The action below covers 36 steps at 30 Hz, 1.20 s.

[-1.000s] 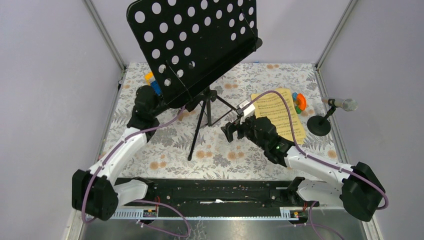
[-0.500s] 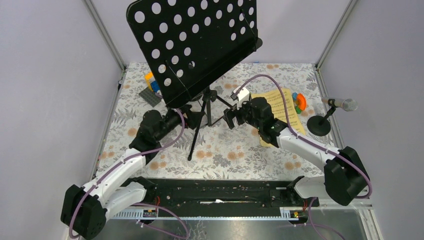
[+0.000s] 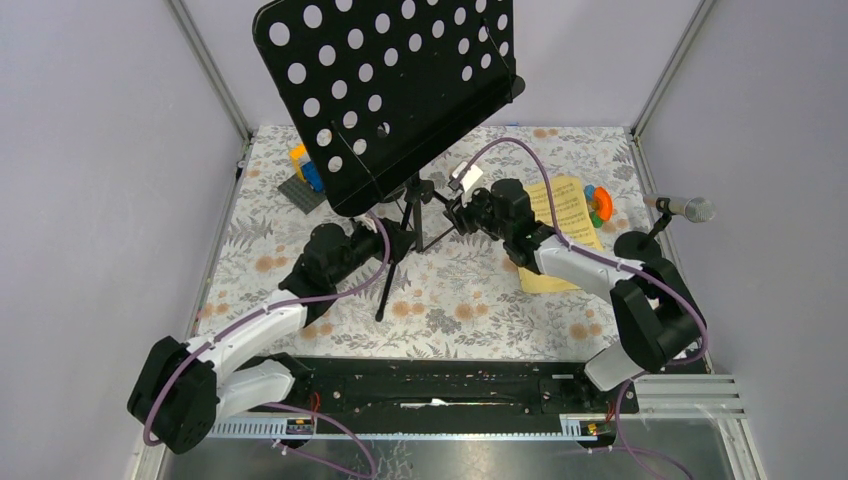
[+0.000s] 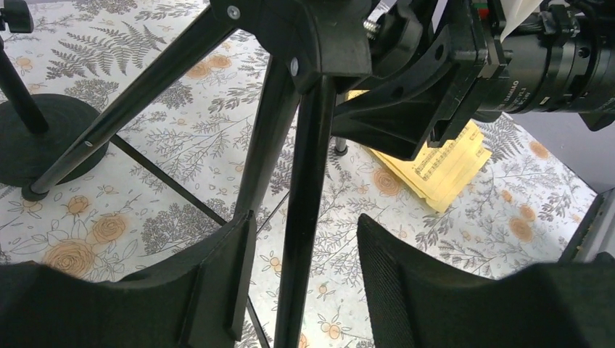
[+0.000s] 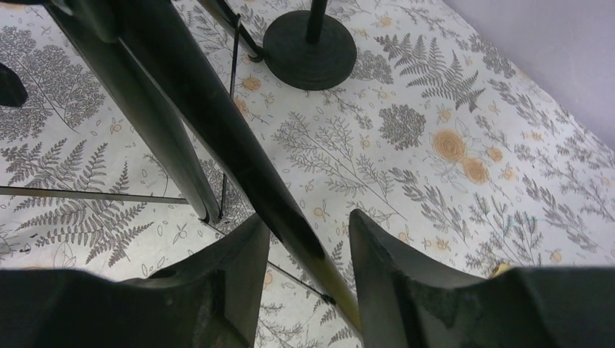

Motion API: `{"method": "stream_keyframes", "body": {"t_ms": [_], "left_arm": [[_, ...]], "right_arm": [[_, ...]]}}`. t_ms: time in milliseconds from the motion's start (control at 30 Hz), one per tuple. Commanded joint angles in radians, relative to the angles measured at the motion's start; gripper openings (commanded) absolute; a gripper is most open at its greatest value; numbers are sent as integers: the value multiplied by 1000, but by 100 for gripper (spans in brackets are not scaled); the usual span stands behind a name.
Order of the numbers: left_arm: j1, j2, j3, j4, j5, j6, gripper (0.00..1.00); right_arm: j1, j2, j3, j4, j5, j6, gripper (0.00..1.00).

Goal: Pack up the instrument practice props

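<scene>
Both jaws: parted, each straddling a tripod leg | music rack: upright, stem vertical, legs splayed

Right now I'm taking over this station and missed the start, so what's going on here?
Two arms are packing up music props, and both are at the stand. The left claw straddles a tripod leg with gaps on either side, so it is not gripping. The right claw has a second leg between its fingers; whether it pinches is unclear. The sheets and the mic are out on the right, not packed.
</scene>
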Motion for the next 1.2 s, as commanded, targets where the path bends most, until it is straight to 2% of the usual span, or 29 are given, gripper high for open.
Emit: {"method": "stream_keyframes", "body": {"t_ms": [0,167,200,267,400,467,700,1167], "left_arm": [[-7,20,1,90,-17,13,53],[-14,37,7,83,-26,27,38],[-16,41,8,81,-27,28,35],[-19,48,11,76,-33,31,28],[-33,62,18,82,-18,46,11],[-41,74,24,91,-12,53,8],[-90,145,65,136,7,72,5],[-185,271,113,208,-16,70,7]], "right_arm": [[-4,30,21,173,-66,-62,48],[-4,38,-22,290,-114,-24,38],[-4,35,-31,311,-125,-14,34],[-4,31,-47,347,-125,29,16],[-4,1,-93,413,-118,110,4],[-4,-21,-143,491,-111,149,1],[11,-78,-297,741,-98,215,0],[118,-186,-449,902,74,263,0]]}}
